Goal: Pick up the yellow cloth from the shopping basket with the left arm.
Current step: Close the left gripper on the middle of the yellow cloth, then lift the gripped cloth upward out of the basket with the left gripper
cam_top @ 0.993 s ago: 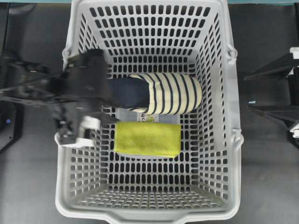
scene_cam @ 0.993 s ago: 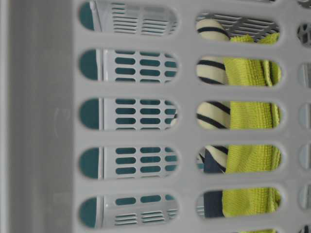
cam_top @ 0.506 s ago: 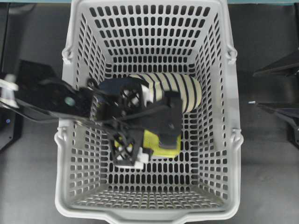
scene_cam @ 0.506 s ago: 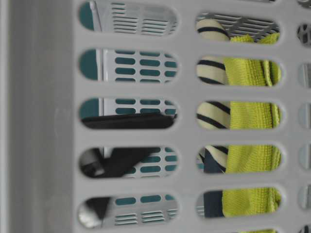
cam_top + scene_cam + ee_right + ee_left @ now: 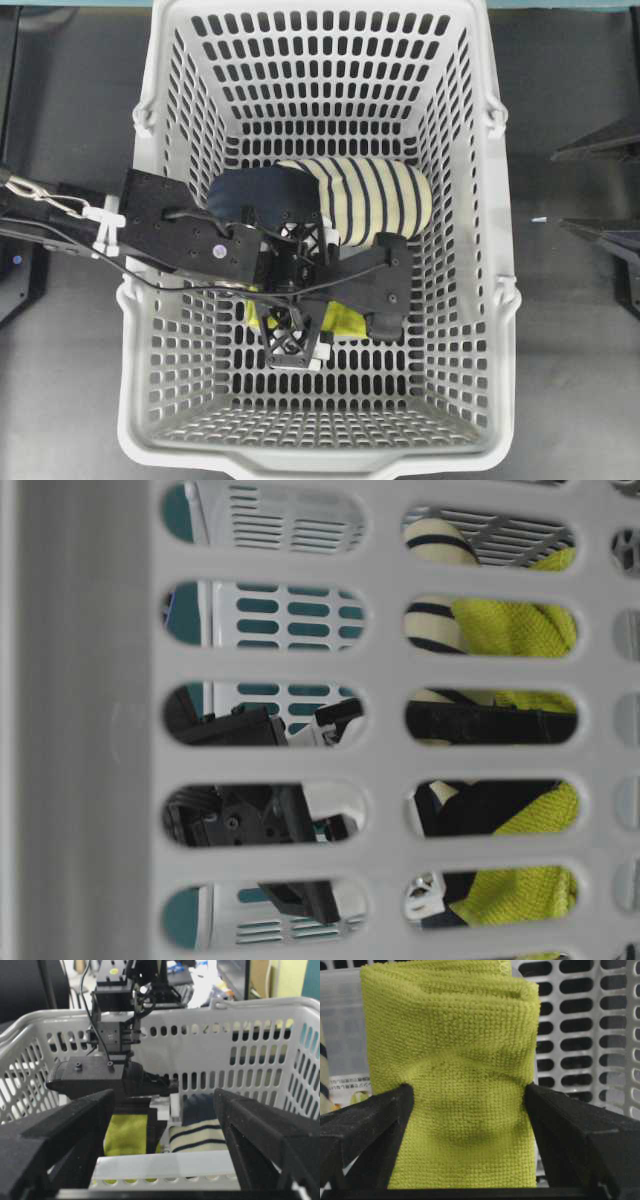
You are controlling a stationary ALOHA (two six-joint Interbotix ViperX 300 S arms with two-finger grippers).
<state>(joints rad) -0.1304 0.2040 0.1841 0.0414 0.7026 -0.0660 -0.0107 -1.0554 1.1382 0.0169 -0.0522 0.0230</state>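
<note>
Basket floor [image 5: 330,385]: fingers [image 5: 375,1125] pinching yellow cloth [image 5: 455,1075]

Yellow cloth [image 5: 455,1090] of fuzzy, knobbly microfibre, matt, shopping basket [image 5: 480,250] of smooth light-grey plastic with a faint sheen, striped slipper [image 5: 370,200] at the cloth's 12 o'clock of soft knit fabric, left gripper's fingers [image 5: 365,1125] of matt black grainy plastic

Dark grey matte tabletop [image 5: 570,330], teal strip [image 5: 560,4] along its far edge, cluttered bright room behind
</note>
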